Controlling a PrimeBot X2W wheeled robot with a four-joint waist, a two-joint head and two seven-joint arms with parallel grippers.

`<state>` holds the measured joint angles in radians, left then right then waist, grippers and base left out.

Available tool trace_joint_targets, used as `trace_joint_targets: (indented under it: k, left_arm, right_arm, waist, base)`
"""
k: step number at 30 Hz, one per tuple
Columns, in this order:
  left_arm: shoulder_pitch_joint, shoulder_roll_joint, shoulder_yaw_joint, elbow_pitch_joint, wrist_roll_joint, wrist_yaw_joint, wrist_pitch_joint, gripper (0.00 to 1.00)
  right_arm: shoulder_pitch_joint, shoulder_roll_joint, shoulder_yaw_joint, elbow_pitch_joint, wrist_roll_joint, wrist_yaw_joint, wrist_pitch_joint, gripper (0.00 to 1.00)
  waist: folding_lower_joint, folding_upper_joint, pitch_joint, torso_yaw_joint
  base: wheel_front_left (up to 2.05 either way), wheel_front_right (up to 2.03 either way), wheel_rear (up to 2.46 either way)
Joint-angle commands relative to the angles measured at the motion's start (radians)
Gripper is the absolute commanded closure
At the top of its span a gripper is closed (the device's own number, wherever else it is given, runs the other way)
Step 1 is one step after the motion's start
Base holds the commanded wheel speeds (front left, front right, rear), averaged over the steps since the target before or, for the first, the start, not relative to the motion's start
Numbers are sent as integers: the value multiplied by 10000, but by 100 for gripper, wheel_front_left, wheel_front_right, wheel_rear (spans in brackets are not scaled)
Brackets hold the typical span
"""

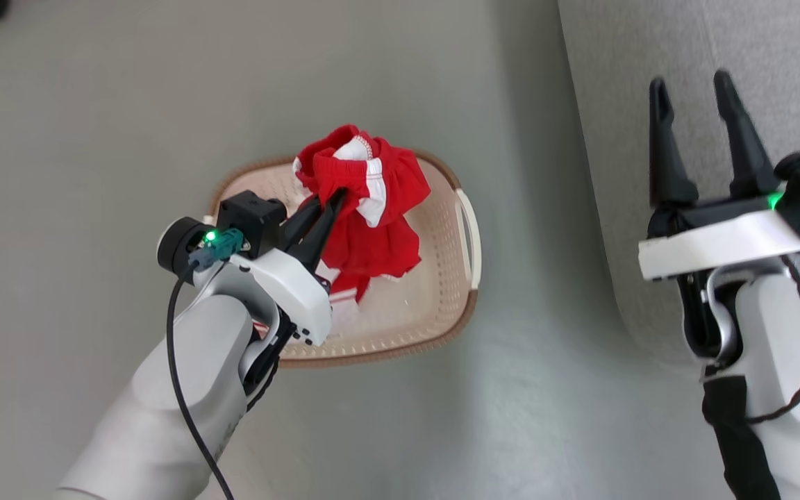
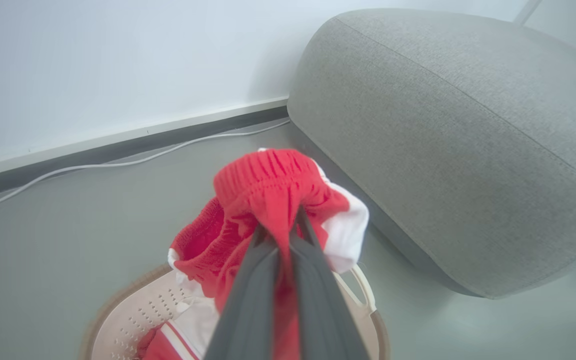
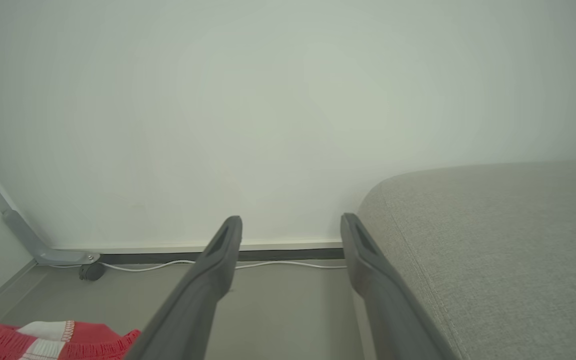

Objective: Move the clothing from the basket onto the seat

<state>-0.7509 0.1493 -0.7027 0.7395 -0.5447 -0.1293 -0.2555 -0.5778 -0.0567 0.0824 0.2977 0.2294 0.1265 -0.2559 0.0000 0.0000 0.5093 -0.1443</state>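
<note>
My left hand (image 1: 334,201) is closed on a bunch of the red clothing (image 1: 379,229) near the middle of the head view. The cloth hangs from the fingers above the basket (image 1: 435,305), and its lower folds reach down inside. My right hand (image 1: 689,80) is wide open and holds nothing, at the right of the frame by the grey seat (image 1: 789,42). I judge the clothing to be light and very soft: it will sag, swing and trail, and a thin fold can slide out of a pinch. The thick ribbed waistband looks to me the best place to hold, and the pinch sits just beside it. The head view gives me the plan: basket at the centre, seat at the right edge, a strip of floor (image 1: 94,139) between. The left wrist view adds the height of the seat's rounded side, so I think the cloth must rise before it crosses. At the bottom of that view a striped piece (image 2: 175,340) lies in the basket; whether it is a second garment I cannot tell. The right wrist view adds a white cable (image 3: 278,263) along the wall.
</note>
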Motion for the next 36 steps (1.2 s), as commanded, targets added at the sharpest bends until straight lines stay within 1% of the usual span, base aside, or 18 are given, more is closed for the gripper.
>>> trace_joint_targets:
  k: [1, 4, 7, 13, 17, 23, 30, 33, 36]
  left_arm:
    - [212, 171, 475, -407, 193, 1, -62, 100]
    - [452, 115, 842, -837, 428, -7, -62, 100]
    - [540, 96, 977, -1390, 582, -10, -62, 100]
    - [328, 274, 830, -2499, 672, -11, -62, 100]
    - [45, 370, 708, -3282, 496, -12, -62, 100]
    - [-492, 619, 328, -3997, 428, -12, -62, 100]
    - [-1126, 896, 188, -4278, 339, -13, -62, 100]
    - [-1260, 964, 63, -4281, 318, -13, -62, 100]
    - [-1299, 995, 35, -4266, 260, -13, -62, 100]
  right_arm:
    - [382, 64, 138, -117, -66, 42, -59, 0]
    - [718, 64, 94, 57, -113, 42, -59, 0]
    - [1017, 64, 83, 236, -229, 42, -59, 0]
    - [1397, 64, 24, 499, -261, 42, -59, 0]
    - [1624, 64, -14, 622, -238, 42, -59, 0]
    - [1881, 64, 0, 715, -210, 42, -59, 0]
    - [1979, 64, 66, 722, -103, 42, -59, 0]
    - [1899, 64, 357, 493, 52, 42, -59, 0]
    - [1796, 64, 822, 11, 339, 42, -59, 0]
  waist:
    - [0, 0, -955, 474]
    - [0, 0, -1509, 643]
    - [0, 0, -1964, 858]
    - [0, 0, -2628, 1185]
    - [0, 0, -2967, 1364]
    - [0, 0, -3243, 1502]
    - [0, 0, -3352, 1461]
    - [0, 0, -3306, 1422]
    - [0, 0, -3306, 1377]
  base:
    - [0, 0, 0]
    - [0, 0, 0]
    - [0, 0, 0]
    - [0, 0, 0]
    - [0, 0, 0]
    - [0, 0, 0]
    - [0, 0, 0]
    - [0, 0, 0]
    - [0, 0, 0]
